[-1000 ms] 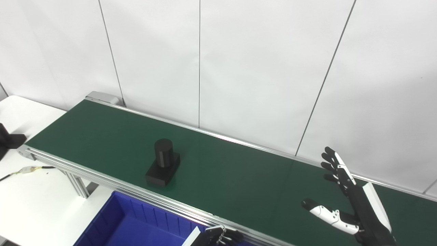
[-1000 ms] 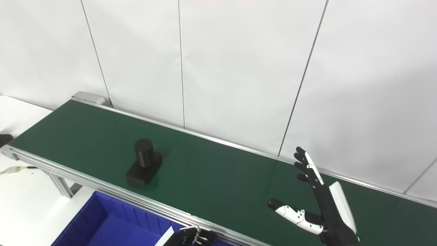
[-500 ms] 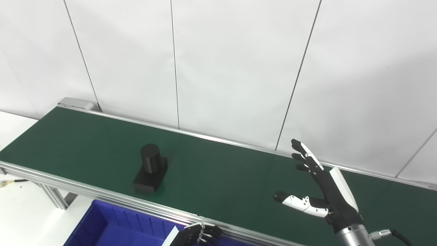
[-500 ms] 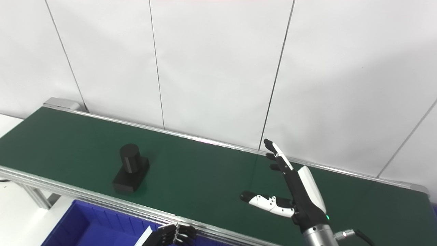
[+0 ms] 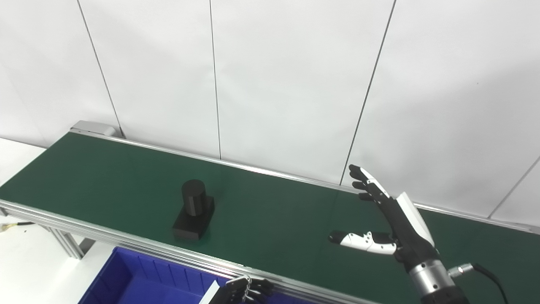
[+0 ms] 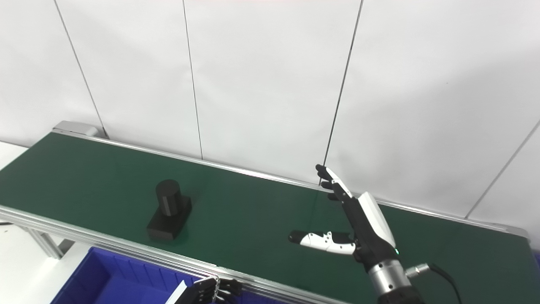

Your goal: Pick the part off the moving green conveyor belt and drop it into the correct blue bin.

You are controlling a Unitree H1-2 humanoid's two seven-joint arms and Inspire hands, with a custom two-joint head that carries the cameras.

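The black part (image 5: 194,210) sits on the green conveyor belt (image 5: 274,219) in the lower left of centre of the frame, well apart from the right hand (image 5: 392,221), which hovers over the belt in the lower right. The right hand holds nothing: its fingers (image 5: 365,185) stretch up and to the left, spread, while the thumb (image 5: 354,239) juts out leftward toward the part, with bare belt between them. The left hand (image 5: 244,291) peeks in at the bottom edge, just below the belt's near rail and at the right end of the blue bin (image 5: 143,283); only its dark fingers and part of its white back show, the fingers curled, and whether they are clenched or merely bent cannot be told. It touches neither the part nor the belt surface as far as can be seen.

The part is matte black: an upright cylinder standing on one end of a flat rectangular base, the base lying slightly slantwise to the belt's near rail and close to it. It stands directly above the bin's middle in the frame.

Compared with half a second ago, the part has shifted a little to the right along the belt, and the right hand has moved slightly up and leftward, so the gap between thumb and part has narrowed. The left hand is about where it was.
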